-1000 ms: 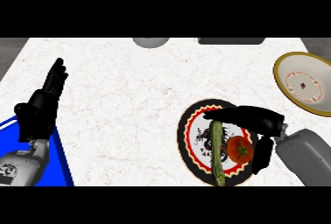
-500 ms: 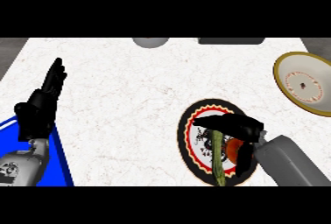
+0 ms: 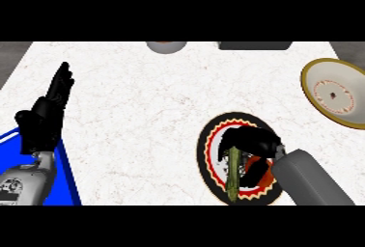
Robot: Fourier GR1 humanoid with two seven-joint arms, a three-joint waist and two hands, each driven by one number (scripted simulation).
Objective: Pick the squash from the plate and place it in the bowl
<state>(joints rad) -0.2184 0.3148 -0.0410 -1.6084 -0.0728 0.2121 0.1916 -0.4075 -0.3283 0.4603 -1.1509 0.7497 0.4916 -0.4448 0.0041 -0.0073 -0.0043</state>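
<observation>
Right hand (image 3: 251, 140) over the plate (image 3: 214, 140), fingers (image 3: 230, 141) clenched around the top of the green squash (image 3: 233, 174), which lies on the plate. Bowl (image 3: 314, 87) well apart at the desk's (image 3: 157, 111) right edge. Left hand (image 3: 44, 118) resting released, fingers straight, at left.

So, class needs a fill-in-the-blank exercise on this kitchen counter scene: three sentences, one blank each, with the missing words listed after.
1. The squash lies on the patterned ____, not in the bowl.
2. The hand curled over the squash is the robot's ____ hand.
3. The left hand rests near the view's left edge with its fingers ____.

Missing words: plate; right; straight
</observation>
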